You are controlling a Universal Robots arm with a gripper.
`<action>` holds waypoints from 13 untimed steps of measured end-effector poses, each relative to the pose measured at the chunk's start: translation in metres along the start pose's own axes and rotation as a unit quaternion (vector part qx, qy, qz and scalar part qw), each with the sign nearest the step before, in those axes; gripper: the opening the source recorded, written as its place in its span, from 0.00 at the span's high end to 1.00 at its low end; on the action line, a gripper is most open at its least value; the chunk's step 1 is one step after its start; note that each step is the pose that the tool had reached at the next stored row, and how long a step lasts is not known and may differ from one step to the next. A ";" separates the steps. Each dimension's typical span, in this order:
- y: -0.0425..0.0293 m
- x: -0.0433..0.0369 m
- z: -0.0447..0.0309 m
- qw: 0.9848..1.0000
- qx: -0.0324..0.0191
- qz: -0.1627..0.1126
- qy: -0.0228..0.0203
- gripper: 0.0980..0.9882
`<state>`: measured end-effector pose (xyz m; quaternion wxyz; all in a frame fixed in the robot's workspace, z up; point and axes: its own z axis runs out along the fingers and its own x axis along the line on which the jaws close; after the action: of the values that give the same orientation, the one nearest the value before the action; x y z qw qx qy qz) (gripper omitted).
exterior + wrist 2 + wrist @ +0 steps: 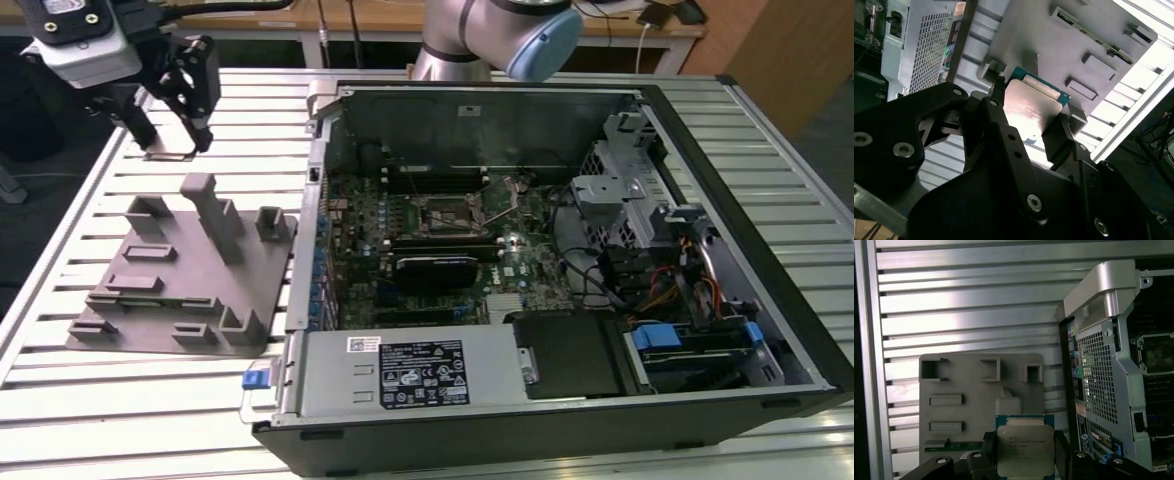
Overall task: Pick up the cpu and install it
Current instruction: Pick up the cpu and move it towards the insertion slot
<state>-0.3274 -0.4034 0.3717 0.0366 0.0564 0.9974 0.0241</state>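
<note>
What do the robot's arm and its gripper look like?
The silver-grey tubular robot arm has rounded joints, one closed by a light-blue cap. The black metal two-finger gripper is built of flat angular links fastened with small silver screws. A grey boxy camera unit sits above it, with a black cable beside it.

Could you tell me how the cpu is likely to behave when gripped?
The cpu looks thin and flat with a metal lid, so probably stiff and light. Its shiny top may be slippery; the gripper holds it by its edges.
</note>
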 end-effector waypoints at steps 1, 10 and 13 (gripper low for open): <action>0.0004 -0.0036 0.0002 1.000 0.000 0.000 0.000 0.50; 0.0042 -0.0377 0.0029 1.000 0.000 0.000 0.000 0.50; 0.0054 -0.0486 0.0037 1.000 0.000 0.000 0.000 0.50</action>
<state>-0.2783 -0.4034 0.3717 0.0366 0.0564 0.9974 0.0241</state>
